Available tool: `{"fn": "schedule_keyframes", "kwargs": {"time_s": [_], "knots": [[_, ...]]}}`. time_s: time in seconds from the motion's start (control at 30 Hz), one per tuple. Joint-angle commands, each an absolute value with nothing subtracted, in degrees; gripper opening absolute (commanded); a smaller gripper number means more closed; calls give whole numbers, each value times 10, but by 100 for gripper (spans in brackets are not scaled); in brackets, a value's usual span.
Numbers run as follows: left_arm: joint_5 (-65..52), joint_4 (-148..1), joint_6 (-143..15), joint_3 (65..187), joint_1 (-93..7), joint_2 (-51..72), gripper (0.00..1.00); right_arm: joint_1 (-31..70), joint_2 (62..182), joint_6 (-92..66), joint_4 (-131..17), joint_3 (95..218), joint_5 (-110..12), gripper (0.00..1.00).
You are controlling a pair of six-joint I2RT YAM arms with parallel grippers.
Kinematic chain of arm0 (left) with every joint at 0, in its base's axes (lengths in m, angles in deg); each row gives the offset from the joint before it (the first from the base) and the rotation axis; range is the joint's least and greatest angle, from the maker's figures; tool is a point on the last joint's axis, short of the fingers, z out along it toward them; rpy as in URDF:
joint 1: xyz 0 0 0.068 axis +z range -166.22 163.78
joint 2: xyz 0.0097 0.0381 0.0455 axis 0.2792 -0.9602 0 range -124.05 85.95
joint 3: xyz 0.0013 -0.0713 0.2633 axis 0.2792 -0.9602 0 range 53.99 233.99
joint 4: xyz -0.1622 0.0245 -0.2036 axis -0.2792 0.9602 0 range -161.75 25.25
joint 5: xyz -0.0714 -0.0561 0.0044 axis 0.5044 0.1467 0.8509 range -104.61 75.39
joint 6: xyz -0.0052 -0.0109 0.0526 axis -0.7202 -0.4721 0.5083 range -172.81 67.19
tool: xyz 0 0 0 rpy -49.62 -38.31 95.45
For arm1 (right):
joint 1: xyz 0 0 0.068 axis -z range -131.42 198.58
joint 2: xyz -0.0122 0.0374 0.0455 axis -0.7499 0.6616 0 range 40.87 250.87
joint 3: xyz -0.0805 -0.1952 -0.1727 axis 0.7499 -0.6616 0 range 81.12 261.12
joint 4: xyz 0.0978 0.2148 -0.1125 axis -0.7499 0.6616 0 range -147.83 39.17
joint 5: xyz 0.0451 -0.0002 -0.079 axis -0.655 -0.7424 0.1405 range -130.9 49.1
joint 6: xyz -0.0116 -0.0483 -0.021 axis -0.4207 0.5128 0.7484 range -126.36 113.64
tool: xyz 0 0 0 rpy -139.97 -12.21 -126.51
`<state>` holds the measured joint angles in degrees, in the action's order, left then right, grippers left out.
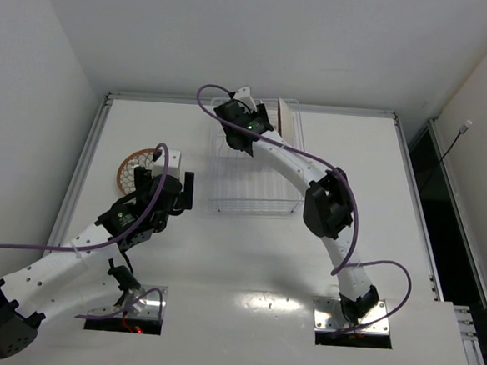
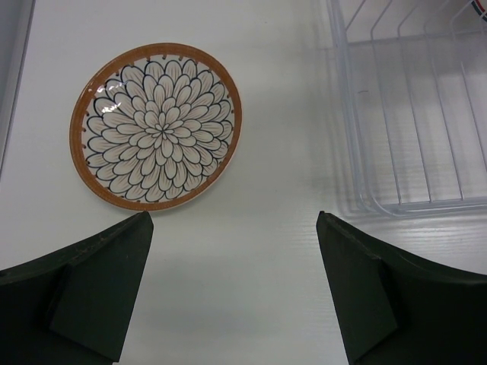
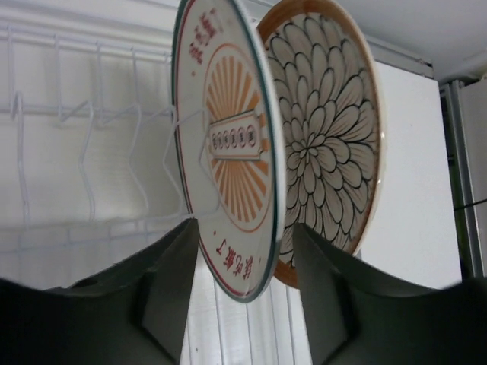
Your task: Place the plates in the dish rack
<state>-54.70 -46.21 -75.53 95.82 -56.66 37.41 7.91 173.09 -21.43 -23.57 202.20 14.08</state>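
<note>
A flower-patterned plate with an orange rim (image 2: 156, 125) lies flat on the table, left of the white wire dish rack (image 2: 411, 114); it also shows in the top view (image 1: 134, 165). My left gripper (image 2: 233, 214) is open and empty well above the table, near side of that plate. The plate with a centre medallion and red lettering (image 3: 224, 144) stands on edge among the rack's prongs. A second flower-patterned plate (image 3: 327, 129) stands just behind it. My right gripper (image 3: 246, 224) is open, its fingers either side of the medallion plate's lower rim.
The rack (image 1: 256, 179) sits mid-table, with both standing plates (image 1: 291, 123) at its far end and my right arm (image 1: 295, 165) stretched over it. The near prong slots hold nothing. A raised rail (image 1: 90, 163) runs along the table's left edge.
</note>
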Motion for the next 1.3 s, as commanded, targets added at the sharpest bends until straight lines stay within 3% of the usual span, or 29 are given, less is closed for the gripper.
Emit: {"fn": "schedule_keyframes", "kwargs": {"time_s": [0.0,0.13,0.17,0.27,0.47,0.63,0.83,1.07,1.27], "knots": [[-554,-486,-752,959,-559,376,87,78,1674,-254,-203,2028,94,51],[-559,-481,-752,959,-559,376,87,72,1625,-261,-163,2028,87,79],[-559,-481,-752,959,-559,376,87,72,1614,-261,-143,2028,81,94],[-559,-481,-752,959,-559,376,87,72,1561,-261,-106,2022,30,100],[-565,-476,-757,959,-559,376,87,67,1392,-280,-108,1897,-120,100],[-577,-471,-763,959,-559,369,87,67,1184,-309,-240,1632,-320,100],[-595,-453,-773,970,-559,348,87,72,1022,-339,-295,1471,-354,100],[-619,-437,-786,975,-559,316,87,72,1031,-339,-308,1448,-366,100],[-569,-417,-786,1012,-472,217,89,72,1037,-344,-336,1460,-424,100]]}}
